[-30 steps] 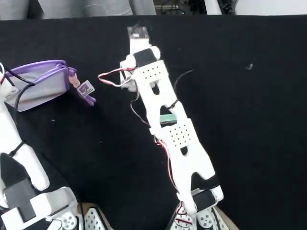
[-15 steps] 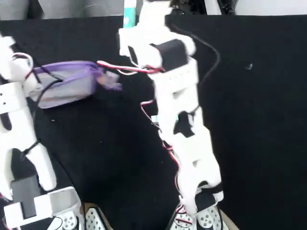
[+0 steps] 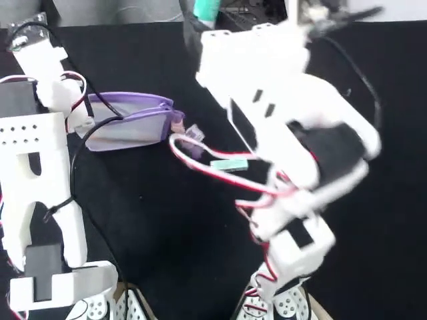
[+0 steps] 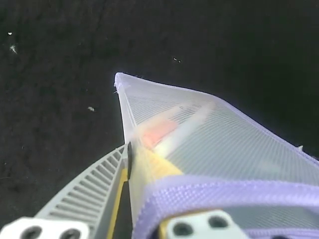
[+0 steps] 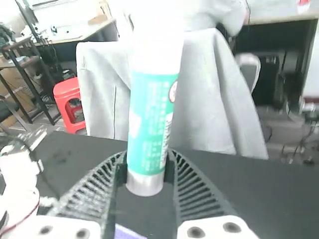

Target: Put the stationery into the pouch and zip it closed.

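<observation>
Right pincer (image 5: 144, 175) is clamped on the glue stick (image 5: 149, 109), gripping it near the lower end. The stick stands upright between the jaws, raised well above the tabletop (image 3: 140, 220) at its far edge. Left pincer (image 4: 128, 152) is closed on one end of the pouch (image 3: 127, 125), pinching the mesh wall just under the purple rim. The pouch is held up off the tabletop beside the left arm, with the zipper pull (image 3: 192, 133) at the opposite end, toward the right arm. The mouth looks open, and some items show through the mesh.

Step in hand, as I judge it, is getting the glue stick to the mouth. To do it well:
- Tilt the stick to line up with the pouch's length and lead with the free end.
- Enter near the pull end, clear of the red cable (image 3: 193, 162) looping close by.
- Left should hold the rim taut and slightly lifted so the mouth gapes.
- Let go only once most of the stick is past the rim, or it may roll off.
</observation>
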Action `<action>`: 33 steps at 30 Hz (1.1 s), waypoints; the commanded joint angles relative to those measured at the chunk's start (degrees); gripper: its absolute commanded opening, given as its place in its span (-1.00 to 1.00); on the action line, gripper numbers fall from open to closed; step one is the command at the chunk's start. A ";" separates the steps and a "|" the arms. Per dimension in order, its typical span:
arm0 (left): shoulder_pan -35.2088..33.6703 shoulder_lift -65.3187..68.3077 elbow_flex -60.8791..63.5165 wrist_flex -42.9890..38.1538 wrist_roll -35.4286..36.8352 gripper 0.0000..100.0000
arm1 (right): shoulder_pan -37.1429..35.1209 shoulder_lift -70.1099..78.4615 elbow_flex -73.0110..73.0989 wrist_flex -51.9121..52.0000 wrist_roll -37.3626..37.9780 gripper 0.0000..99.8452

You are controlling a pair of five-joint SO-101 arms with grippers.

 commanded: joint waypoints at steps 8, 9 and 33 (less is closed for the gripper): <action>0.92 -0.79 -1.10 0.18 1.32 -0.94 | -6.77 -21.23 35.91 -3.69 2.55 -0.98; 0.92 -0.79 -1.10 0.18 1.32 -0.94 | -7.65 -22.11 39.34 -5.89 2.55 -0.98; 0.75 -0.44 2.42 -2.81 1.41 -0.94 | -17.93 -41.89 109.23 -65.93 2.64 -0.98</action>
